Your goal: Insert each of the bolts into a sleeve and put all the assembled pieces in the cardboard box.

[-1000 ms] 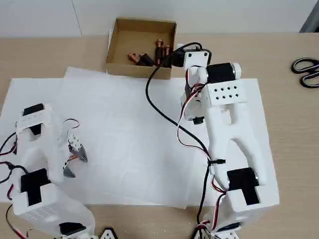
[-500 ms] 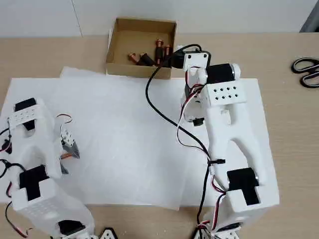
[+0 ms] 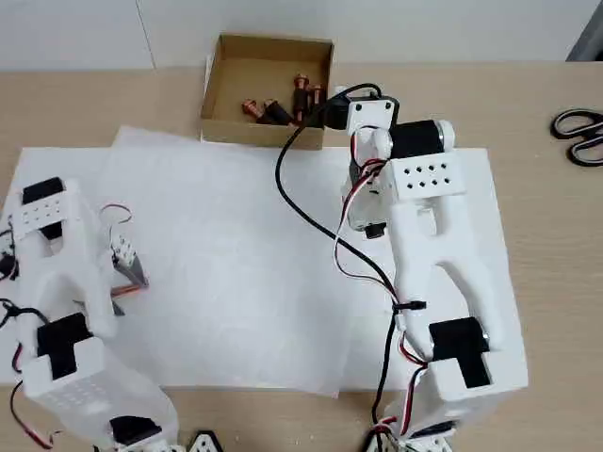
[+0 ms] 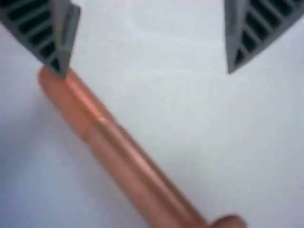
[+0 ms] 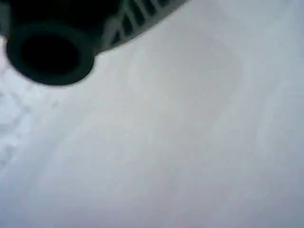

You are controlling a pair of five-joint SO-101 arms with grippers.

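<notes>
The cardboard box (image 3: pixel 250 75) sits at the far edge of the surface (image 3: pixel 94 104), and several assembled pieces (image 3: pixel 278 108), copper bolts in black sleeves, already lie inside it, gathered toward its right wall. A white sheet of paper (image 3: pixel 236 254) spreads out just in front of the box.

The left arm (image 3: pixel 61 254) is well away from the box, down over the paper's left part. Its jaws are spread wide above the paper. A loose copper bolt (image 4: pixel 118 142) lies flat on the sheet beneath them. One jaw tip touches the bolt's plain end, and the other tip stands well clear of it.

The right arm (image 3: pixel 429 202) stretches up toward the box's near right corner, with its wrist just short of it. Its jaws hold a black sleeve (image 5: pixel 50 54) pressed against a ribbed jaw, the open bore in plain sight, raised over the paper.

A pair of scissors (image 3: pixel 579 132) lies far off to the right of the box.
</notes>
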